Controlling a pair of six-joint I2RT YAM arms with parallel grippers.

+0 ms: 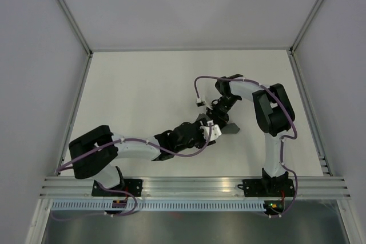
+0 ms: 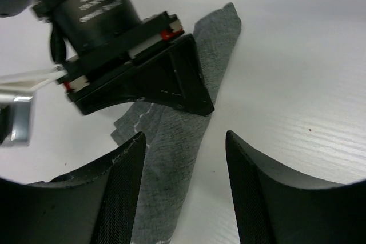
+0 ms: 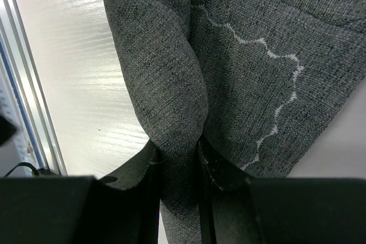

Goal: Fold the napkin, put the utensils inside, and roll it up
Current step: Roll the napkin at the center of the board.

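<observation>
White surface carries the napkin at center right of the overhead view, gathered into a narrow strip. Right end effector is clamped on a fold; left end effector stands apart over it. No utensils show, perhaps wrapped inside; rolling looks unfinished.

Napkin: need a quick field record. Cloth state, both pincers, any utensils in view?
napkin: dark grey cloth with pale wavy stitching, gathered into a narrow strip on the white table
right pincer: shut on a fold of the napkin
left pincer: open, fingers apart at the strip, not gripping it
utensils: none visible in any view; cannot tell if they are inside the cloth
location: right of the table's centre, where both arms meet
</observation>
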